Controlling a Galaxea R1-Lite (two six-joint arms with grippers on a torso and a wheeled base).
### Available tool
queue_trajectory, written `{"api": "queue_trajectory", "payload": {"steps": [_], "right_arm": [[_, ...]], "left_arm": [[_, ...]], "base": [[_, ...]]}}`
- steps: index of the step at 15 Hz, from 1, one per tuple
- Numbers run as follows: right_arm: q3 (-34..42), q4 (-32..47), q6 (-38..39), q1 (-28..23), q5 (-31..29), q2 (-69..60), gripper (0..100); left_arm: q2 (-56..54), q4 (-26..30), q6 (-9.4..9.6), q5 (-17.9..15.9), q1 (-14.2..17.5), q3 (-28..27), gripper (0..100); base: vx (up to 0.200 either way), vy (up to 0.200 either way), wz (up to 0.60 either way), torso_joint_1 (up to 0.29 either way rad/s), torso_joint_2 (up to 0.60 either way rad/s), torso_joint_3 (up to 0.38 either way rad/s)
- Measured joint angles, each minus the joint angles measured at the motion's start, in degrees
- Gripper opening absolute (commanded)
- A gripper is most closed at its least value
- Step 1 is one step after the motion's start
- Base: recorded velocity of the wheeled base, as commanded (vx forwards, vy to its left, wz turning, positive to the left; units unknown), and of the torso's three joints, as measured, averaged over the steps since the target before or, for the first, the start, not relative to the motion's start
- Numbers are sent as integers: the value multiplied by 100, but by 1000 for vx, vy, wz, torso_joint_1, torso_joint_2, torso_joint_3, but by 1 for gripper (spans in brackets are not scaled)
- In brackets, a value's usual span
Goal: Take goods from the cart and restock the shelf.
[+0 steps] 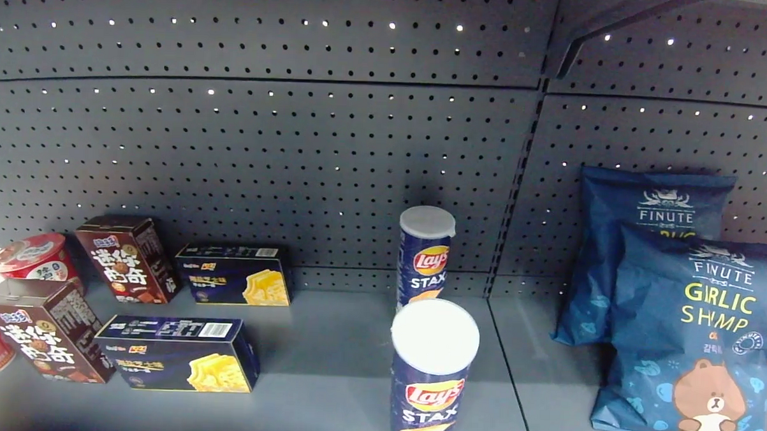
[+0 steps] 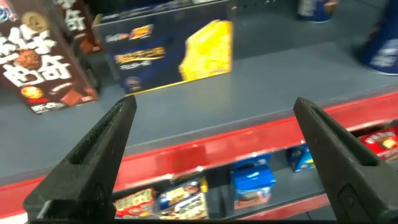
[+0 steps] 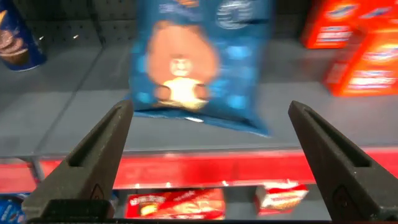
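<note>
Our left claw (image 2: 214, 104) hangs just outside the red front edge of the shelf (image 2: 261, 81), fingers spread wide with nothing between them. Our right claw (image 3: 209, 107) is just as wide and just as empty, off the same front edge farther right.

Straight past the left claw lies a blue and yellow box (image 2: 174, 53), near the front edge, its long side running along that edge. Past the right claw a blue snack bag (image 3: 196, 62) lies near the front edge too.

Between the box and the front can (image 1: 433, 377) we see bare board. We judge this the likeliest gap to fill. It lies to the right of the left claw, so the left arm is nearer, once it has fetched something from the cart.
</note>
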Motion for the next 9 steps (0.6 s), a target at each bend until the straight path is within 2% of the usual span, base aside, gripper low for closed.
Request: {"api": "queue_trajectory", "payload": {"steps": [8,9], "right_arm": [[-2,6,5,5,5,0,100],[-2,6,0,9,5,0,100]], "left_arm": [[0,5,29,-211,5,0,100],[0,2,29,-213,7,0,100]], "base": [[0,0,0,0,0,0],[-200,0,0,2,2,-2]]}}
